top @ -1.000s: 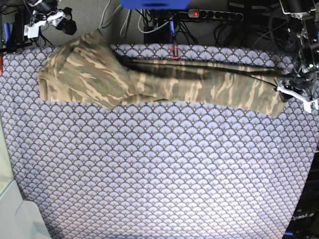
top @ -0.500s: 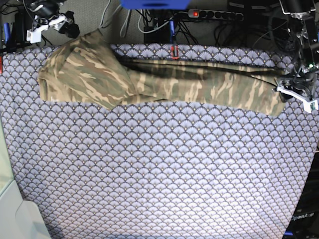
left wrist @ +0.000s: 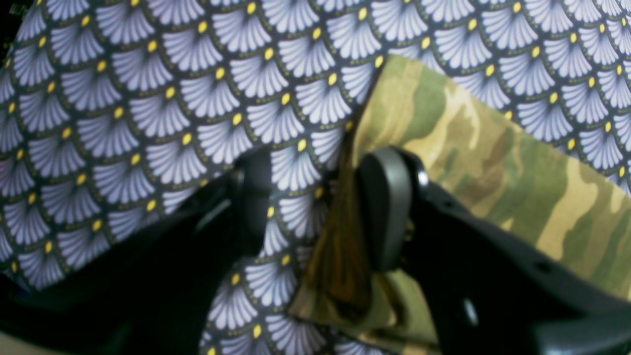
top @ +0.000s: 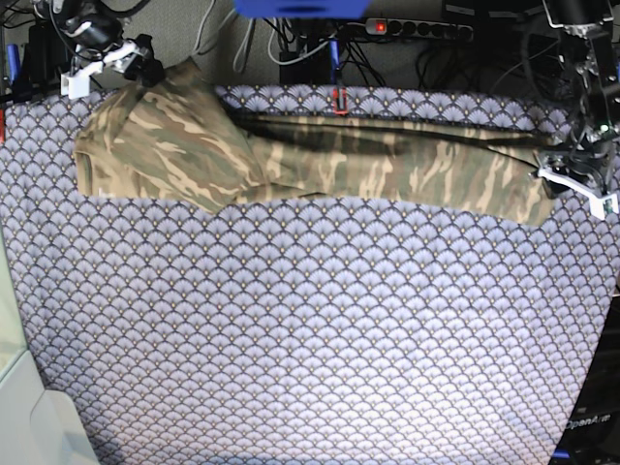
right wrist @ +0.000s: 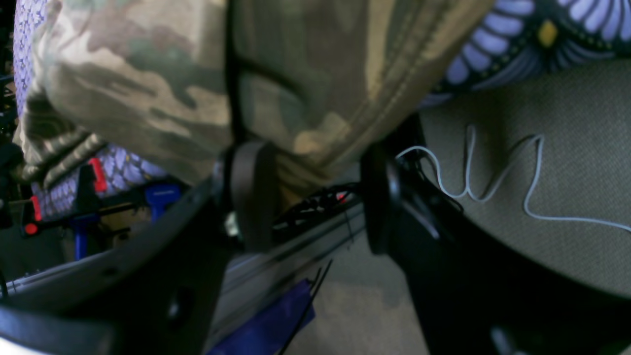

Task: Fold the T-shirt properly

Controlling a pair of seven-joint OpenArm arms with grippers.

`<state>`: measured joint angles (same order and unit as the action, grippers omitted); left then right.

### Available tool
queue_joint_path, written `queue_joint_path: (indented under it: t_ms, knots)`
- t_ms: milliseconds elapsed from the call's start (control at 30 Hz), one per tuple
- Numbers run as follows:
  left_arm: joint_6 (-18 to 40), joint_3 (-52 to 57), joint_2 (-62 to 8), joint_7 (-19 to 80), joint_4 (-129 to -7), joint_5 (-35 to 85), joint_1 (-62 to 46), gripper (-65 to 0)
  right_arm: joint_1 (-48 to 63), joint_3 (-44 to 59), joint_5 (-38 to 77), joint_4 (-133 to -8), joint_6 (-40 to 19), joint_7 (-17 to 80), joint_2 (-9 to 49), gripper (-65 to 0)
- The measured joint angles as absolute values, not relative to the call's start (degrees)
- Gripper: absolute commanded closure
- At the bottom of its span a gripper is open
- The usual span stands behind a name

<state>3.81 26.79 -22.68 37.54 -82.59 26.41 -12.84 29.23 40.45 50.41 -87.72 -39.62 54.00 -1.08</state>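
Observation:
The camouflage T-shirt (top: 291, 160) lies as a long band along the far side of the table, bunched wider at its left end. My left gripper (top: 570, 176) stands at the band's right end. In the left wrist view its jaws (left wrist: 320, 207) are open, and the T-shirt (left wrist: 493, 162) edge rises against the right-hand pad (left wrist: 387, 207), with tablecloth showing in the gap. My right gripper (top: 136, 60) is at the shirt's far left corner, past the table edge. It is open (right wrist: 315, 197), and the T-shirt (right wrist: 148, 74) hangs just above and between its fingertips.
The purple scallop tablecloth (top: 310, 329) covers the whole table. A red clamp (top: 339, 100) grips the far edge behind the shirt. A power strip (top: 417, 27) and cables lie on the floor beyond; a white cable (right wrist: 493, 187) runs over the carpet.
My right gripper has moved right and down, from the far left corner to the shirt's top left corner. The left gripper and the shirt have stayed still.

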Motion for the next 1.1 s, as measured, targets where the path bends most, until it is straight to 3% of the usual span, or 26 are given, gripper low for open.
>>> queue_joint_path:
  t_ms: [300, 1100]
  knots:
    - [3.8, 26.8, -22.7, 37.8, -82.6, 26.4, -12.9, -29.9, 29.1, 40.7, 50.4, -78.1, -39.6, 50.7, 2.2, -29.8]
    - [3.8, 26.8, -22.7, 37.8, -82.6, 26.4, -12.8, -29.9, 27.6, 40.4, 50.6, -82.6, -39.6, 56.0, 2.1, -29.8]
